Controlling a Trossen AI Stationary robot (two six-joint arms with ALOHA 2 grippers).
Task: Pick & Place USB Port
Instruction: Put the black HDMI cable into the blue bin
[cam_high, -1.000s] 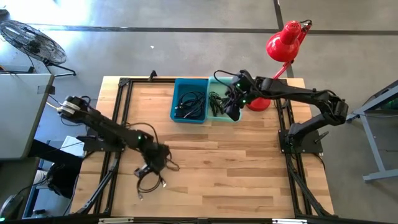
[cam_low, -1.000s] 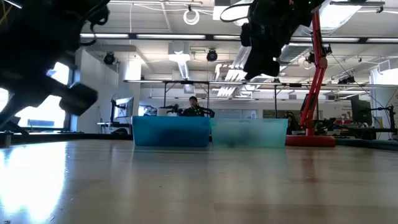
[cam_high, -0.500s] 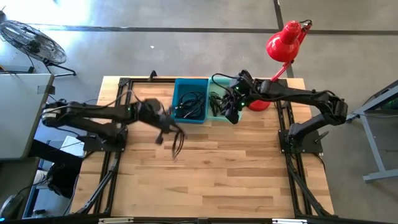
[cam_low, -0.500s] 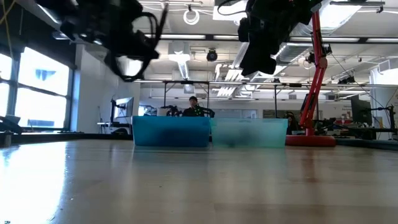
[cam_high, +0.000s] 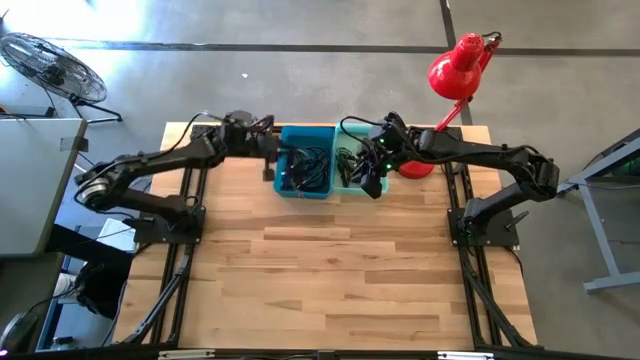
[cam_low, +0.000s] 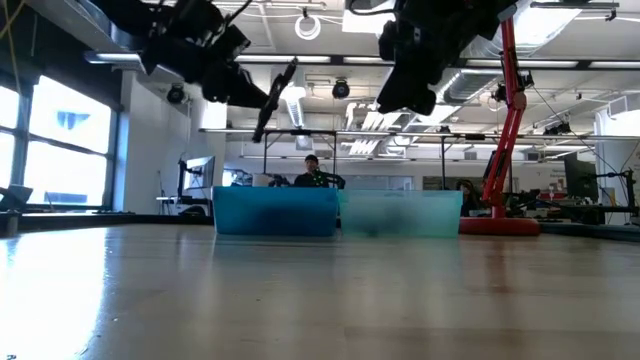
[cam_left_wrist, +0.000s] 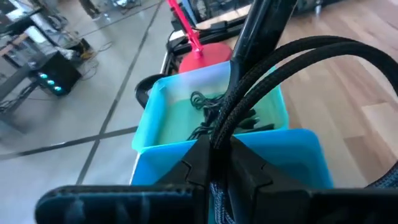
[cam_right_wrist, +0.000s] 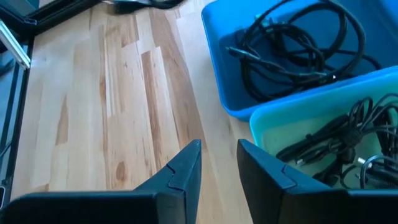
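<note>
My left gripper (cam_high: 268, 152) hovers at the left wall of the blue bin (cam_high: 305, 160), shut on a black braided USB cable (cam_left_wrist: 267, 68). In the low view the cable (cam_low: 272, 103) sticks out ahead of the gripper, high above the table. The blue bin holds several black cables (cam_right_wrist: 292, 43). Beside it on the right stands the teal bin (cam_high: 350, 165), also with cables in it. My right gripper (cam_right_wrist: 217, 162) hangs over the teal bin's near rim, its fingers a little apart with nothing between them. My left gripper pinches a bundle of the cable's looped strands (cam_left_wrist: 219, 140) between its two fingers. The fingers come from the table's left, slanting slightly down. The loops arch out ahead of the fingers, lifted clear of the table, above the blue bin.
A red desk lamp (cam_high: 455, 65) stands at the far right, its base (cam_high: 412, 165) right behind my right arm. Black frame rails (cam_high: 190, 200) run along both table sides. Bare wooden tabletop (cam_high: 330, 270) stretches from the bins to the near edge.
My left gripper has risen from the near left of the table and swung toward the far edge to the blue bin. It has tipped from pointing down to nearly level. The cable has gone with it, lifted clear of the table.
</note>
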